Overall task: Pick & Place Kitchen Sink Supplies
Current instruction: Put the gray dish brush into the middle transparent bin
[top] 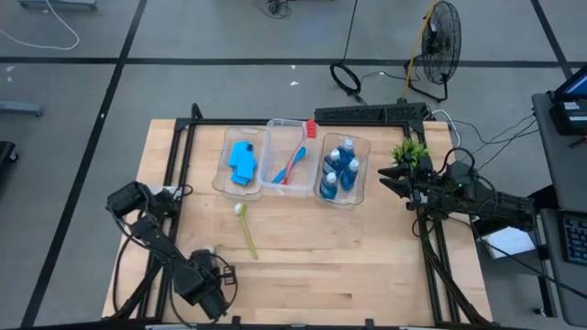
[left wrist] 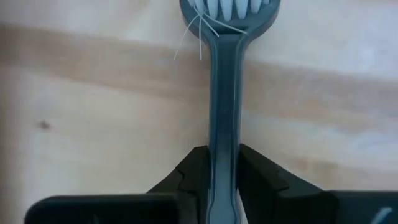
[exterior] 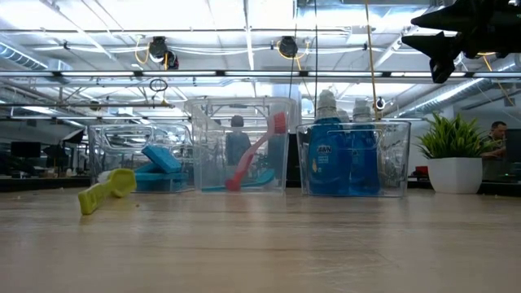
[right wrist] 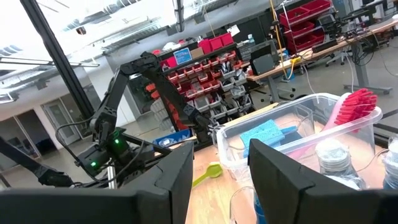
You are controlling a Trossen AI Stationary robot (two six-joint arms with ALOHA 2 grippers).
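A grey-black brush (left wrist: 224, 93) lies on the wood near the table's front left, its white-bristled head (left wrist: 231, 7) pointing away from my left gripper (left wrist: 222, 149), which points down and is shut on its handle. In the high view that gripper (top: 209, 280) hides the brush. A yellow-green brush (top: 246, 229) lies flat on the table in front of the bins. Three clear bins stand in a row: blue sponges (top: 242, 161), a red brush (top: 295, 160) with a blue one, and blue bottles (top: 340, 171). My right gripper (top: 385, 177) hangs open above the table's right side. My left gripper pinches the grey-black brush's handle (left wrist: 222, 134) between its two fingers (left wrist: 194, 177), which press on the handle's two long sides. The fingers come from above, pointing down. Whether the brush is off the wood I cannot tell.
A small potted plant (top: 410, 151) stands at the far right, beside the bottle bin (top: 363, 147). Bare wood stretches across the table's near half (top: 348, 266). The table's black frame rails run along both sides (top: 431, 257).
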